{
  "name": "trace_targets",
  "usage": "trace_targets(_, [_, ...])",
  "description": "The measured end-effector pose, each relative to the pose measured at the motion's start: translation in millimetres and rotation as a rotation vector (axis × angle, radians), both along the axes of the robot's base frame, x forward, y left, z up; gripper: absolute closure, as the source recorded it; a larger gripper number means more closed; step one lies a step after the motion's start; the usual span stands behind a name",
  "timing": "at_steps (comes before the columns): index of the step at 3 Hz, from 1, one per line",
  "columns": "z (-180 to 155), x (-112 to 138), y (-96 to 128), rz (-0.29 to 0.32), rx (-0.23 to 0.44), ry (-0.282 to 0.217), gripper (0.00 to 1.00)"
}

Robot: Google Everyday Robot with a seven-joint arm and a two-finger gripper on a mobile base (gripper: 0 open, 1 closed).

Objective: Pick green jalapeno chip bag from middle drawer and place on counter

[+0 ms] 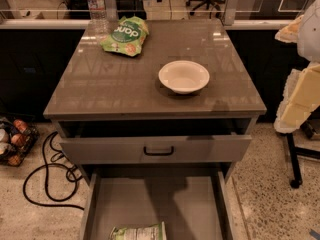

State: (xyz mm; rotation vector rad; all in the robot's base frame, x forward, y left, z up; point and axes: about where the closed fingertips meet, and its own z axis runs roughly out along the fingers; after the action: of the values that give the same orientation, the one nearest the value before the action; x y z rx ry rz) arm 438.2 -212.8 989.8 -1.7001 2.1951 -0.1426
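Note:
The green jalapeno chip bag [138, 232] lies flat at the near end of the open middle drawer [160, 199], partly cut off by the bottom edge of the view. It is crinkled green foil with a white label panel. The counter [115, 86] is the glossy grey-brown top of the cabinet, above the drawers. My gripper is partly in view. Its pale open fingers [302, 91] show at the right edge, beside the counter and well away from the bag.
On the counter stand a white bowl [184, 76], a brighter green bag with white lettering [125, 35] and a water bottle [98, 9]. The upper drawer front with black handle [158, 150] is slightly pulled out. A black cable [45, 176] and a wire basket [12, 141] lie on the floor at left.

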Motion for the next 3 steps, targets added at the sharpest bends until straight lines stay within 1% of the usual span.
trace_targets(1, [0,0,0,0.0,0.0,0.0,0.0])
trace_targets(2, [-20,1,6,0.002,-0.017,0.001,0.0])
trace_targets(3, [-46,-15,16,0.03,-0.011,-0.029,0.0])
